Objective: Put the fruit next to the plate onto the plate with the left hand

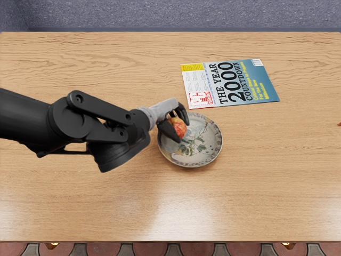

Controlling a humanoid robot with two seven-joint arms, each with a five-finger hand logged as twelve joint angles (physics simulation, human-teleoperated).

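Note:
A round patterned plate point(205, 149) lies on the wooden table right of centre. My left arm comes in from the left edge and its hand point(173, 121) hovers over the plate's left rim. The dark fingers point(183, 113) are curled around a small red-orange fruit point(178, 127), which is held just above the plate's left part. Whether the fruit touches the plate surface I cannot tell. The right arm is out of view.
A magazine point(229, 82) with "THE YEAR 2000 COUNTDOWN" on its cover lies flat behind the plate, to the upper right. A tiny reddish item point(339, 124) shows at the right edge. The table's front edge point(170, 241) runs along the bottom.

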